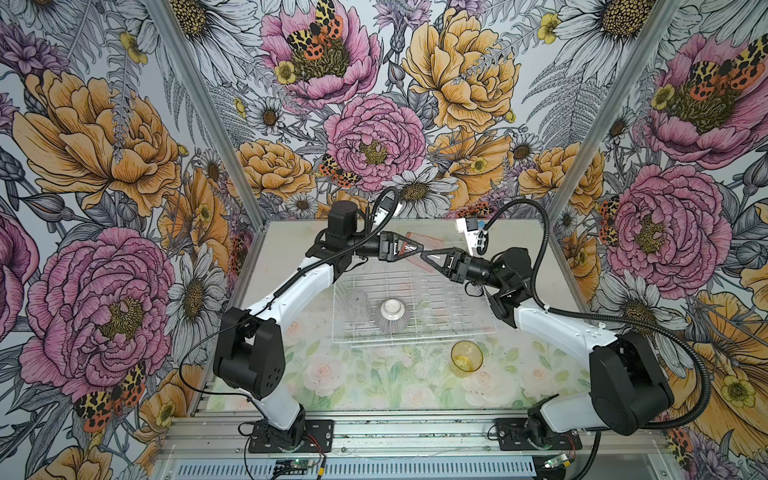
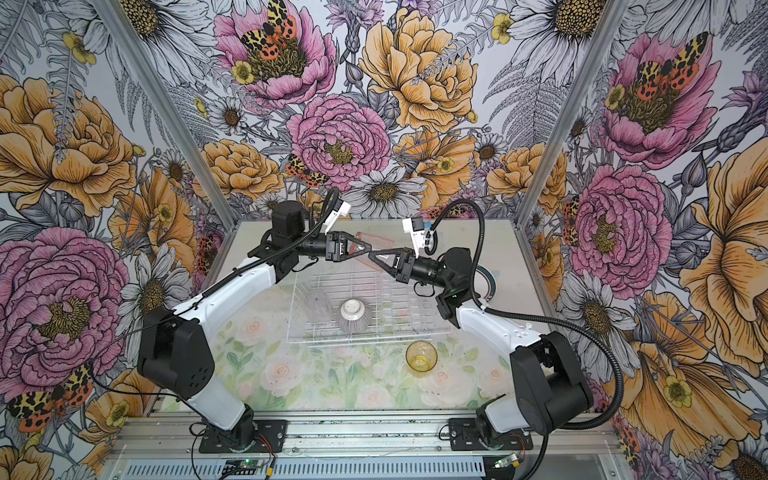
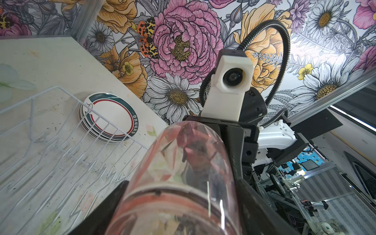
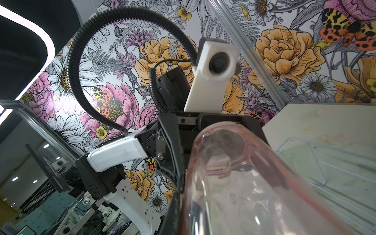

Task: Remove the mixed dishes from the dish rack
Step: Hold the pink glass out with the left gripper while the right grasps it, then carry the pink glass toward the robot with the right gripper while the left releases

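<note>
**A:** What is worrying you here?

**B:** The pink cup (image 3: 179,183) is hanging in the air over the far edge of the rack (image 1: 440,291), lying on its side between both arms. The right gripper (image 1: 428,254) is sitting fully closed, and it is looking like a pinch on the cup's thin wall. The left gripper (image 1: 415,248) is straddling the cup's body with wide jaws. I cannot tell whether they are pressing or only flanking it.

**A:** So a handover is happening?

**B:** I am judging it so. If the left jaws are letting go while that narrow pinch is sitting off-centre, the cup may be swinging down and slipping out. It would be dropping onto the rack wires and perhaps bouncing toward the upturned bowl (image 1: 392,316).

**A:** Anything else?

**B:** The two sets of fingertips are nearly touching, so pulling in different directions is risking a clash or a twist on the cup. The smooth wall is probably giving little friction too.

**A:** And the rest?

**B:** The bowl and a clear cup (image 1: 358,305) are waiting in the rack. A yellow cup (image 1: 466,358) and stacked plates (image 3: 109,116) are sitting outside it on the table (image 1: 374,382).
</note>
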Tool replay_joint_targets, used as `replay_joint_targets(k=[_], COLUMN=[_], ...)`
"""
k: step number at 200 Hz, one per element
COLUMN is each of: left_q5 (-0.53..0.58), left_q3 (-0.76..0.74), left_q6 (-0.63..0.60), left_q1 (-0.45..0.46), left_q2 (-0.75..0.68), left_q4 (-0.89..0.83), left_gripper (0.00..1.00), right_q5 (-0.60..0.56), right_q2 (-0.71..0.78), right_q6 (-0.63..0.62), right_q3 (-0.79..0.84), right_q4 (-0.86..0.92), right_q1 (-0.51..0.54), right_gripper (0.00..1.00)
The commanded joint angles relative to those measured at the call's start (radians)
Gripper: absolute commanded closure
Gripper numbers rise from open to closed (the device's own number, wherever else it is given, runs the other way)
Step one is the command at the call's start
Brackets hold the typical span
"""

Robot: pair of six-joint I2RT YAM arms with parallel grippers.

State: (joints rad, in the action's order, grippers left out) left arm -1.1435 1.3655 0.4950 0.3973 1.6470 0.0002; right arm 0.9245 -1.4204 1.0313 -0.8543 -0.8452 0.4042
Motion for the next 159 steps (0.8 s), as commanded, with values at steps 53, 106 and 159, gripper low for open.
replay_joint_targets(k=[53,106,159], left_q5=[0.091,0.443,0.848], left_q3=[-0.083,-0.026,-0.045], left_q6=[-0.022,-0.324,-0.458], left_q1=[-0.083,-0.097,-0.086], left_q2=[-0.137,-0.228,-0.303], left_q4=[0.067,-0.394,-0.629], left_gripper=[0.1,0.11,0.11], right_q5=[-0.028,-0.324,-0.783], right_q2=[0.169,0.268,0.21], right_q6=[-0.371,-0.732,-0.818], right_q3=[-0.144,-0.343,-0.52], right_q4=[0.645,1.334,1.826], right_q1=[0.04,0.192,0.506], right_gripper=[1.0,1.0,1.0])
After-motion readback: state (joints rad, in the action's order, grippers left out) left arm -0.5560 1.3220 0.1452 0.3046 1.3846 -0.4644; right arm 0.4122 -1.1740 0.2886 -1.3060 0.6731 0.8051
